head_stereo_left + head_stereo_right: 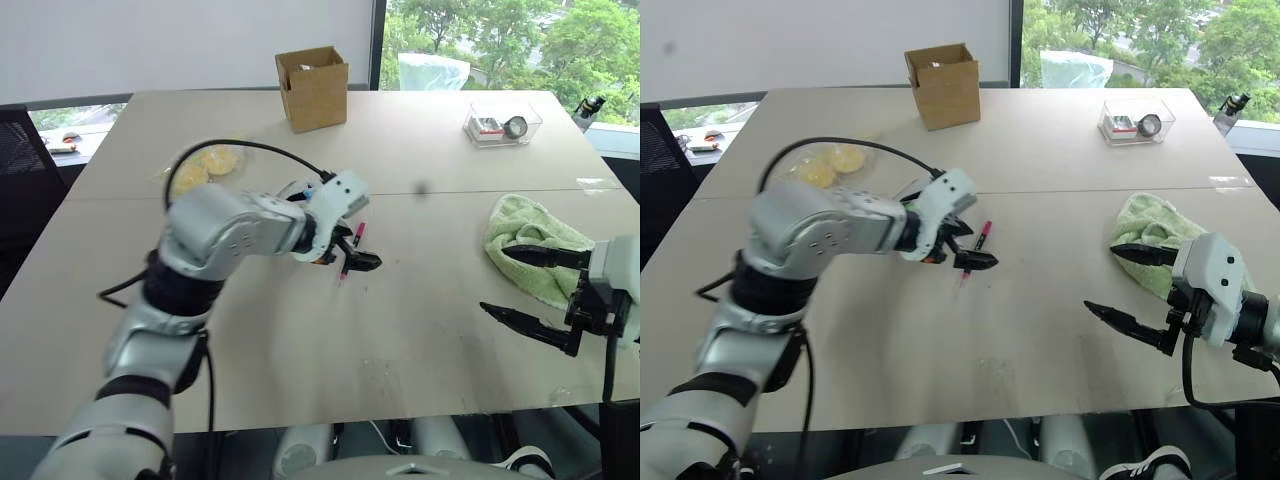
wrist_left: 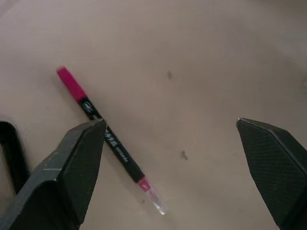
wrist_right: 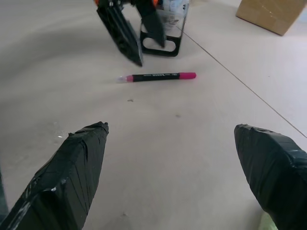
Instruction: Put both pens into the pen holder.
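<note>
- I see the pen with magenta-pink ends (image 3: pixel 160 76) lying flat on the table (image 1: pixel 420 330), not in the pen holder (image 3: pixel 160 40), so from what I see this pen is not yet stowed.
- I cannot make out the light-blue pen; whether it already stands in the holder I cannot tell, since my left arm covers most of the holder.
- My left gripper (image 1: pixel 965 250) hangs just over the pink pen with its jaws spread wide and nothing between them; in the left wrist view the pen runs beside one finger (image 2: pixel 72 167).
- My right gripper (image 1: pixel 535 290) is also wide open and empty, well apart from the pen, just in front of the green towel (image 1: pixel 530 235).
- The pen is slim, with a black barrel bearing pale lettering, a long magenta cap at one end, a short pink band and a clear tip at the other.
- The holder sits just beyond the pen: a pale, see-through body with a slotted black rim.
- My judgement: the pink pen has yet to be gripped, lifted and dropped in.
</note>
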Controlling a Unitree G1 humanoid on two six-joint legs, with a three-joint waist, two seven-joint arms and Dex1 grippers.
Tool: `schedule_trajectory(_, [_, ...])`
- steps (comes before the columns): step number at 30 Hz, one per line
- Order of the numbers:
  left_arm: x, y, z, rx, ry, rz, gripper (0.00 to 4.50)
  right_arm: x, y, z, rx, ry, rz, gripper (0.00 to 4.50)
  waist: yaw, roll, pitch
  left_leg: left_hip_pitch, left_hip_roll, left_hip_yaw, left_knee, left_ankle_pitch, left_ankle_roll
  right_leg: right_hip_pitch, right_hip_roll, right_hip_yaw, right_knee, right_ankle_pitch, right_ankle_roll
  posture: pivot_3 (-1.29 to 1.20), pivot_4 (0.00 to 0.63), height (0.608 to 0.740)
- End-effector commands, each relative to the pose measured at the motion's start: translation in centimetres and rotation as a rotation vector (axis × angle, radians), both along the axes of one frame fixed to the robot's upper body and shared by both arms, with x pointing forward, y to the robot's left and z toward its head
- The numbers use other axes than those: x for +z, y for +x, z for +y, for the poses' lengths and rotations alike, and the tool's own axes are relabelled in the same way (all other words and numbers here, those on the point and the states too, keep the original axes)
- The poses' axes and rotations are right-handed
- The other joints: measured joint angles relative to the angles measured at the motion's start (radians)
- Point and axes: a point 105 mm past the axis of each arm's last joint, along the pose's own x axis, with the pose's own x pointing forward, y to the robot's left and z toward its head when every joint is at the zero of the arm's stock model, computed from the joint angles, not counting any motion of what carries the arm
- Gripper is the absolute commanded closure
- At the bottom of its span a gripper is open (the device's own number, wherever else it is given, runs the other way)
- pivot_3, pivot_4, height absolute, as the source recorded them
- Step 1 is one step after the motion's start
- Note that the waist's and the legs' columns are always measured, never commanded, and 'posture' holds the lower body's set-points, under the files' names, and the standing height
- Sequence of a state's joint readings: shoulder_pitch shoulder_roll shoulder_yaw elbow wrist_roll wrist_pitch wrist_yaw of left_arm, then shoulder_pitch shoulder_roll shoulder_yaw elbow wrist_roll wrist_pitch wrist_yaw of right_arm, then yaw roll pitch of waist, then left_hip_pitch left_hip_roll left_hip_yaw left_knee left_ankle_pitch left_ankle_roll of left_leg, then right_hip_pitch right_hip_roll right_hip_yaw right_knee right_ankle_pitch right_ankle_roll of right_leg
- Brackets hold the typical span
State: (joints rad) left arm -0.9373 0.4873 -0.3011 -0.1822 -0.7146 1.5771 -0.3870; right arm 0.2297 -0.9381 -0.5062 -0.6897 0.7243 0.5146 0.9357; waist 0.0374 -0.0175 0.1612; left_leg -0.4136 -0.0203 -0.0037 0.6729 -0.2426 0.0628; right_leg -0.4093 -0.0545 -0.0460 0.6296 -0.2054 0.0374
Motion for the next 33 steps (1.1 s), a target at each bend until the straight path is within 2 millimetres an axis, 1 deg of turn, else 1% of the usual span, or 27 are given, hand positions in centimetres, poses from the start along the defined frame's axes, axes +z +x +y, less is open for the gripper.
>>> schedule_trajectory(1, [-0.3,1.8,0.4,0.108,0.086,0.014,0.03,1.0,-0.1,0.0,0.008,-0.017,-0.061,0.00,0.000,0.000,0.000,0.000,0.000,0.000,0.000,0.000,0.000,0.000,0.000,0.000,0.000,0.000,0.000,0.00,0.150,0.740])
schedule_trajectory(3, [-0.4,2.4,0.1,0.131,0.146,-0.005,0.03,1.0,-0.1,0.0,0.010,-0.016,-0.064,0.00,-0.001,0.000,0.000,0.000,0.000,0.000,-0.001,0.000,0.000,-0.001,0.000,0.001,0.001,0.000,0.000,0.00,0.150,0.740])
schedule_trajectory(5, [-0.4,3.2,-0.4,0.181,0.154,-0.015,0.03,0.9,-0.1,0.1,0.008,-0.016,-0.068,0.00,0.001,0.000,0.000,0.000,0.000,0.000,-0.001,0.000,0.000,-0.001,-0.001,0.001,0.000,0.000,0.000,0.00,0.150,0.740])
schedule_trajectory(6, [-0.6,3.6,-0.5,0.202,0.187,-0.016,0.03,0.9,-0.1,0.1,0.007,-0.015,-0.070,0.00,0.003,0.000,0.000,0.000,0.000,0.000,-0.001,0.000,0.000,-0.001,-0.002,0.001,0.000,0.000,0.000,0.00,0.150,0.740])
schedule_trajectory(8, [-0.9,3.8,-0.8,0.223,0.189,-0.010,0.03,0.9,-0.2,0.0,0.003,-0.015,-0.074,0.00,0.004,0.000,0.000,-0.001,-0.001,0.000,-0.001,0.000,0.000,-0.001,-0.007,0.001,0.000,0.000,-0.001,0.00,0.150,0.740])
schedule_trajectory(16, [-2.2,4.2,-1.6,0.282,0.223,0.030,0.03,0.8,-0.8,0.0,-0.006,-0.012,-0.076,0.00,0.003,0.000,0.000,-0.002,-0.001,0.001,-0.001,0.000,-0.001,-0.002,-0.008,0.002,-0.001,0.002,-0.004,0.00,0.150,0.740])
schedule_trajectory(19, [-2.7,4.2,-1.9,0.296,0.236,0.047,0.84,0.8,-0.9,-0.1,-0.012,-0.014,-0.077,0.00,0.006,0.000,0.000,-0.002,-0.001,0.000,-0.001,0.000,-0.001,-0.002,-0.008,0.001,-0.001,0.002,-0.004,0.00,0.150,0.740])
schedule_trajectory(25, [-3.9,4.0,-1.6,0.316,0.249,0.090,3.56,0.8,-1.1,-0.1,-0.020,-0.010,-0.081,0.00,0.008,0.000,0.000,-0.001,-0.002,0.001,-0.001,0.000,-0.001,-0.002,-0.009,0.001,-0.001,0.002,-0.004,0.00,0.150,0.740])
schedule_trajectory(27, [-3.9,3.8,-1.6,0.306,0.240,0.094,4.44,0.8,-1.1,-0.1,-0.022,-0.009,-0.081,0.00,0.010,0.000,0.000,-0.002,-0.002,0.001,-0.001,0.000,-0.001,-0.002,-0.009,0.001,-0.001,0.002,-0.004,0.00,0.150,0.740])
schedule_trajectory(29, [-3.7,3.4,-1.9,0.265,0.207,0.104,4.48,0.8,-1.1,-0.1,-0.025,-0.007,-0.081,0.00,0.010,0.000,0.000,-0.002,-0.003,0.001,-0.001,0.001,-0.002,-0.002,-0.010,0.002,-0.001,0.002,-0.004,0.00,0.150,0.740])
schedule_trajectory(30, [-3.1,2.9,-2.4,0.217,0.160,0.100,4.48,0.7,-1.1,-0.1,-0.026,-0.007,-0.081,0.00,0.009,0.000,0.000,-0.002,-0.003,0.001,-0.001,0.001,-0.002,-0.002,-0.010,0.002,-0.001,0.002,-0.004,0.00,0.150,0.740])
schedule_trajectory(31, [-2.0,2.5,-3.0,0.168,0.102,0.059,4.48,0.7,-1.1,-0.1,-0.027,-0.006,-0.081,0.00,0.006,0.000,0.000,-0.002,-0.003,0.001,-0.001,0.002,-0.004,-0.002,-0.010,0.002,-0.002,0.002,-0.004,0.00,0.150,0.740])
schedule_trajectory(33, [0.6,1.6,-4.0,0.062,-0.075,-0.057,4.48,0.7,-1.1,-0.1,-0.029,-0.002,-0.082,0.00,0.005,0.000,0.000,-0.002,-0.003,0.001,-0.002,0.002,-0.005,-0.002,-0.011,0.002,-0.002,0.002,-0.004,0.00,0.150,0.740])
